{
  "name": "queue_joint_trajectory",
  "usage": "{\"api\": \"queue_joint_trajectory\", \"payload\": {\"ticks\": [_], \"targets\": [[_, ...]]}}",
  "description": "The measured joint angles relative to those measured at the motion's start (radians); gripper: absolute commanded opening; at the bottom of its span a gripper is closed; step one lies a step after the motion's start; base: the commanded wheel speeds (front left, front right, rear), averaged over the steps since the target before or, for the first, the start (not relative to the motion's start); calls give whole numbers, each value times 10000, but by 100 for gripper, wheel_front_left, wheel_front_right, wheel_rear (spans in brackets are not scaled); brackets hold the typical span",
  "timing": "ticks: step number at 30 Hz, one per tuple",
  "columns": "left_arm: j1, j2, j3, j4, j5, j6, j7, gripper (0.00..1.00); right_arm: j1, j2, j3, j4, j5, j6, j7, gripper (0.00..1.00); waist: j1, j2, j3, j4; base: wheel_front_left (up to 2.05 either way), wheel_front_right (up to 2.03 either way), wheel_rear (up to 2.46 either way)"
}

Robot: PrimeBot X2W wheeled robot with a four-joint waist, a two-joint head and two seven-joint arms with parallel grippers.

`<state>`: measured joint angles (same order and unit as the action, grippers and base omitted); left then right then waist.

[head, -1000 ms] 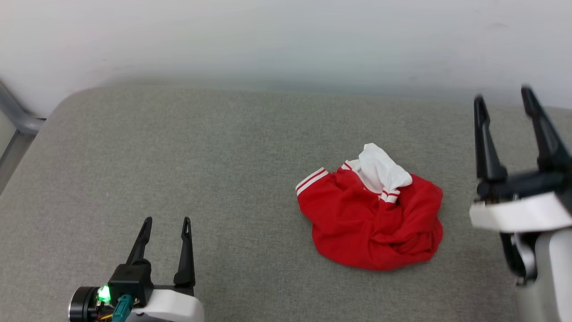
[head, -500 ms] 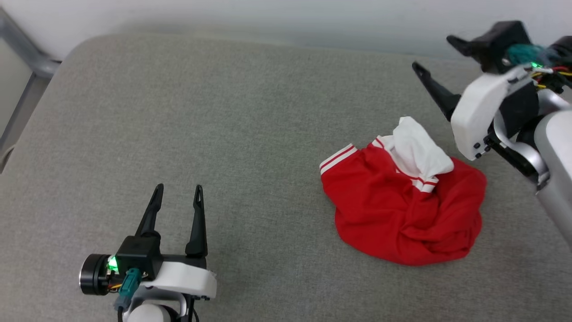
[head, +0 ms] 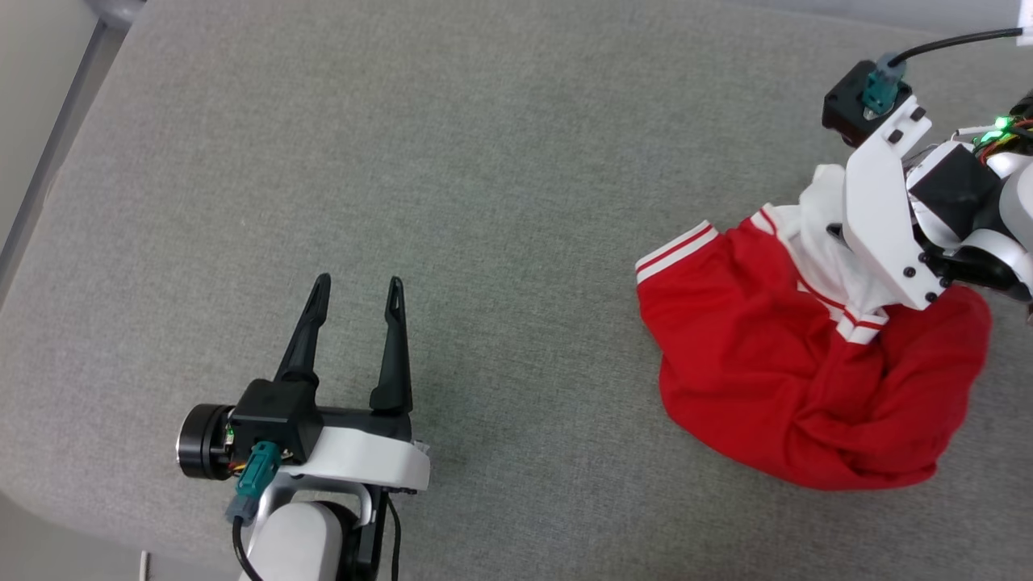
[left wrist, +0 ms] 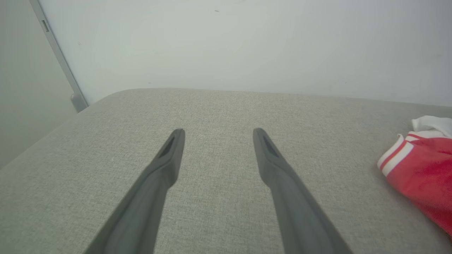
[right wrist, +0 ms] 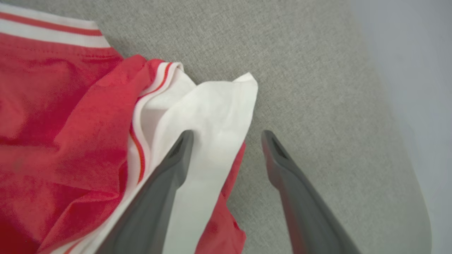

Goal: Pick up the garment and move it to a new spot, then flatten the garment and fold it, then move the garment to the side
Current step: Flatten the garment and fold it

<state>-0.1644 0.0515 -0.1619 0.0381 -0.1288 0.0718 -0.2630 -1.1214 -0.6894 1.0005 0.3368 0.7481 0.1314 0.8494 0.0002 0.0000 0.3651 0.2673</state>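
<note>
a: what is taking up the most room?
b: a grey fabric cushion [head: 500,161] is spreading across nearly the whole head view. a pale wall [left wrist: 247,42] is rising behind its far edge in the left wrist view.
a: and where is the garment lying?
b: the red t-shirt [head: 791,387] is sitting crumpled in a heap on the right part of the cushion, close to its right edge. a white sleeve [right wrist: 215,113] is bunching on top at the far side, and a red-and-white striped band [head: 676,252] is poking out toward the left.
a: what is the left gripper doing?
b: the left gripper [head: 359,281] is hovering at the lower left over bare cushion, well apart from the t-shirt. its two dark fingers [head: 299,347] are standing spread, with nothing between them.
a: and the right gripper?
b: the right gripper [right wrist: 227,133] is reaching down over the far right part of the heap, jaws gaping wide and pinching nothing. in the right wrist view one finger is showing over the white sleeve and the other over bare cushion just beside the cloth, with the sleeve's edge lying between them. i cannot tell whether either tip is touching the fabric.
a: anything smaller?
b: a tiny green light [head: 1003,123] is glowing on the right wrist.
</note>
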Motion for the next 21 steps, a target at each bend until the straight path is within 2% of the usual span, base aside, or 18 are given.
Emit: {"api": "queue_joint_trajectory", "payload": {"ticks": [7,13,14,15,21], "targets": [[-344,0,-278,-69,-180,165,0,100,-125,-36,1053,995,322,-4,44,100,-1,0,601,449,0,0,0],[-453,2,-261,-96,-253,257,0,100,-410,-232,1733,1220,625,-6,-136,100,-4,0,813,607,0,0,0],[-453,2,-242,-96,-253,263,0,100,-449,-228,1833,1218,654,-6,-228,42,-4,0,803,583,0,0,0],[-453,2,-222,-94,-251,263,0,100,-482,-224,1906,1216,675,-6,-378,0,-4,0,786,556,0,0,0],[-374,2,-159,-6,-144,263,0,100,-573,203,1847,1404,1070,0,-2038,0,-1,0,454,335,0,0,0]]}}
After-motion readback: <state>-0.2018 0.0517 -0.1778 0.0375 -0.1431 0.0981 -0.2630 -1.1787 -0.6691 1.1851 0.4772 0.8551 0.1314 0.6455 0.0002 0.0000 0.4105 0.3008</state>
